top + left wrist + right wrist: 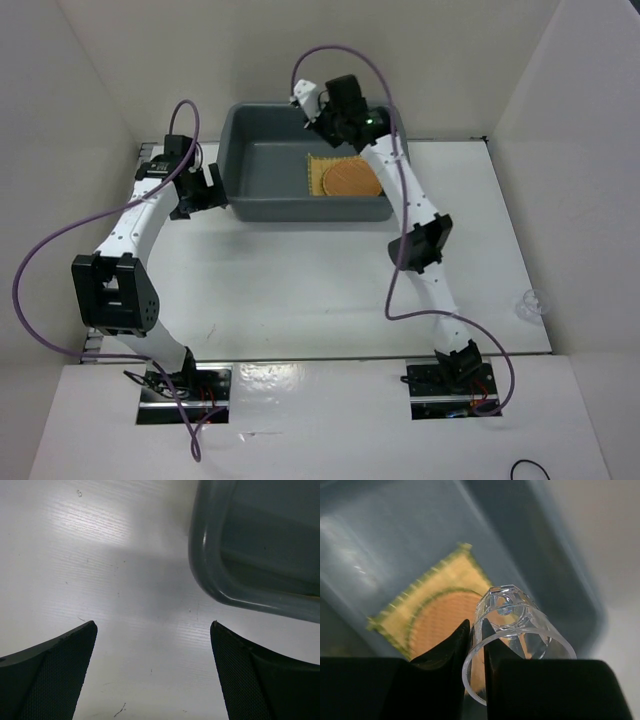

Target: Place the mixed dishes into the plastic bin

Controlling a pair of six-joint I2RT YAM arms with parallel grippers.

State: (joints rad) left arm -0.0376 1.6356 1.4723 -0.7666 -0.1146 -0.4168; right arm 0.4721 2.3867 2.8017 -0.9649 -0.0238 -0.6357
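The dark grey plastic bin (233,160) stands at the back of the table. A square yellow mat (322,172) with dark edging lies in it, with a round orange-brown disc (352,181) on top. The right wrist view shows the mat (440,580) and the disc (436,626) below my right gripper (476,626). That gripper (322,120) hangs over the bin's far right part, shut on the rim of a clear faceted glass cup (520,620). I cannot make out a round yellow disc. My left gripper (210,190) is open and empty over the table (152,625), beside the bin's left near corner (215,580).
A second clear glass (530,303) stands near the table's right edge. White walls close in the table on the left, back and right. The bin's left half (270,170) holds nothing.
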